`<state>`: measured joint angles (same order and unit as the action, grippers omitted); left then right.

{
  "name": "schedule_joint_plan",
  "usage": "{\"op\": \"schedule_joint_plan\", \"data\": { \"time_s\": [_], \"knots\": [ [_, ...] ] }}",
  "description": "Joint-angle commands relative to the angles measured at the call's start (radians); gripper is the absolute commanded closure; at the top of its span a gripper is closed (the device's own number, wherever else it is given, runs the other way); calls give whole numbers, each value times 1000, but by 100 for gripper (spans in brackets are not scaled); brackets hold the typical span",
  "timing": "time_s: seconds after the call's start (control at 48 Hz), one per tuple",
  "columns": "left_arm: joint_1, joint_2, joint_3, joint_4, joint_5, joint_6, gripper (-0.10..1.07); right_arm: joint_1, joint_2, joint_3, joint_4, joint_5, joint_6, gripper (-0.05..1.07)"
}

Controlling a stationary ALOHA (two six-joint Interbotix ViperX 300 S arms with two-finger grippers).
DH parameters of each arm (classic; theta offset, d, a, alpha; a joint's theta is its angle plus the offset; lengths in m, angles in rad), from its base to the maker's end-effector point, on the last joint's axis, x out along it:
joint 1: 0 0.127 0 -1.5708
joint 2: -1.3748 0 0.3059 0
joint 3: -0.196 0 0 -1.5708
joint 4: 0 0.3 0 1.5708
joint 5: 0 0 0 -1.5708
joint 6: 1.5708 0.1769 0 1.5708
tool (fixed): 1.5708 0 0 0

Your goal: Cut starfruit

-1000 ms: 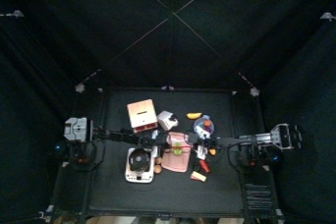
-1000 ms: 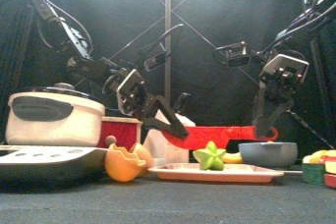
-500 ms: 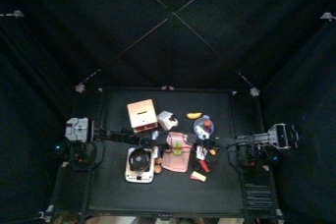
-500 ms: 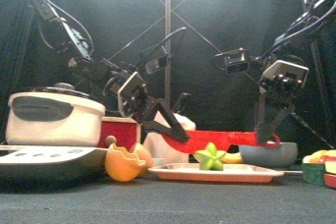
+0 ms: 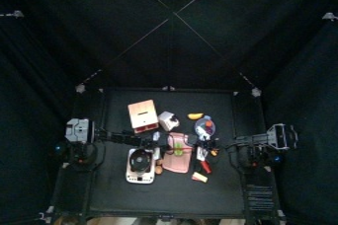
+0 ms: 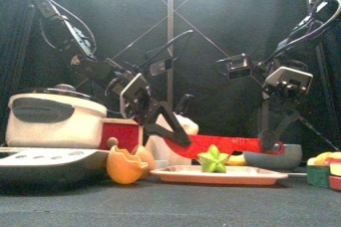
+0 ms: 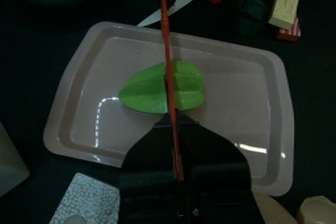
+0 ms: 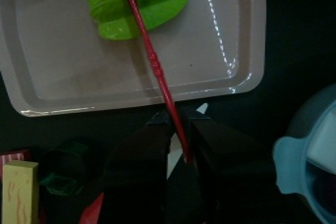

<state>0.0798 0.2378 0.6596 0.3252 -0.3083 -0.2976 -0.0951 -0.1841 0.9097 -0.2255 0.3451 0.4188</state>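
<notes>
Starfruit (image 7: 165, 87): glossy green, ridged, lying in shallow pale tray (image 7: 82, 71) | left gripper (image 7: 175, 165): clamped on thin red blade (image 7: 167, 46) above fruit | right gripper (image 8: 178, 141): gripping 1 red knife (image 8: 147, 46) over tray

overhead looking down, front level, both wrists sharing tray (image 7: 79, 71)

table: small black square (image 5: 119, 106) in the middle
pink tray: (image 5: 181, 145) centre
white cooker: (image 5: 140, 164) at 8 o'clock of it
red box: (image 5: 142, 114) at 11 o'clock
</notes>
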Motion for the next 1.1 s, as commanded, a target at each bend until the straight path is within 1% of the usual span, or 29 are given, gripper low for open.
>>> {"op": "schedule_joint_plan", "data": {
  "time_s": [0.0,0.479,1.083],
  "knots": [
    [-3,-2,-3,0,9,-2,72,-3,-9,-14,5,0,3,47],
    [-3,9,-3,-31,17,-3,72,-3,9,-14,17,-20,3,47],
    [-12,20,-3,-37,20,-5,72,-5,18,-18,25,-40,5,47]
  ]
}}
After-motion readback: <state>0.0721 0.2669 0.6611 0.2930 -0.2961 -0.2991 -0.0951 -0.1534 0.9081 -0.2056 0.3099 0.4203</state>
